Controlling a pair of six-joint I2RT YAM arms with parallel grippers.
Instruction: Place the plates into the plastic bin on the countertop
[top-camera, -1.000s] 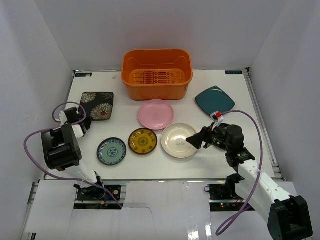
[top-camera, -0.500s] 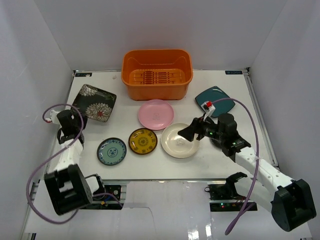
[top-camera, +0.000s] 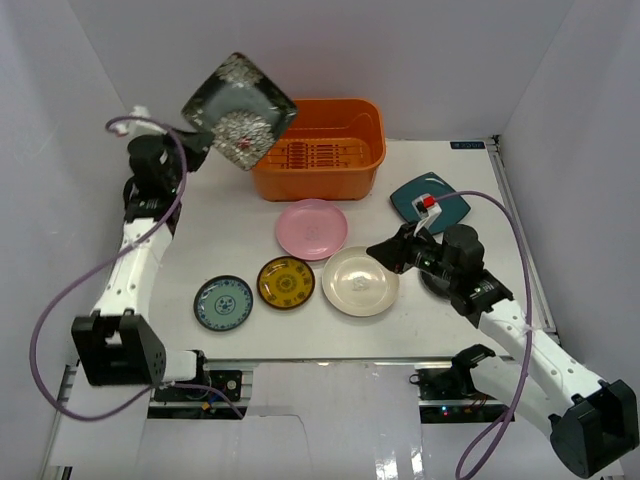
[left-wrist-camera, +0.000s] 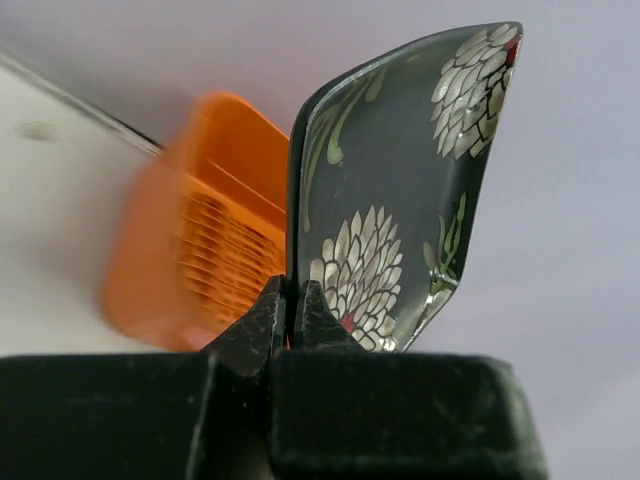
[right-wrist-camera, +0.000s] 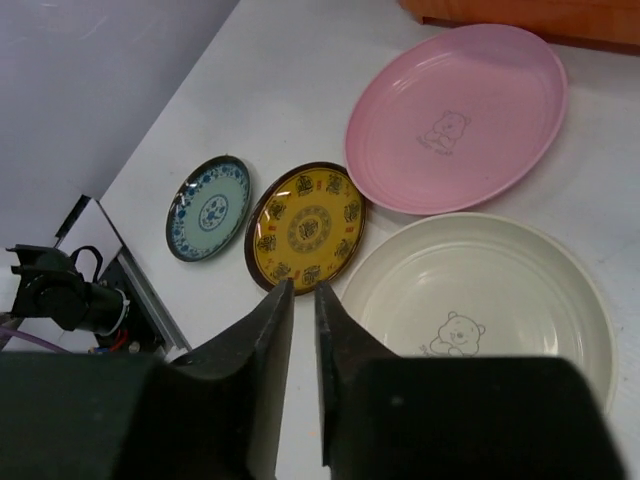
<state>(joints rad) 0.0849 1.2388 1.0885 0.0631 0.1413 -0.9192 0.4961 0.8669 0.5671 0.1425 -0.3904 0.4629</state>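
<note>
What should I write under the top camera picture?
Left gripper holds the flowery square plate high near the orange bin.

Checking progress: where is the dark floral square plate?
Top view, upper left: the dark floral square plate is held aloft, tilted, by the left gripper at the orange plastic bin's left end.

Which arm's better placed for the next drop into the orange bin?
Left. The left gripper is shut on the floral square plate, held up at the orange bin's left rim. The right gripper sits low by the cream plate, which lies flat.
</note>
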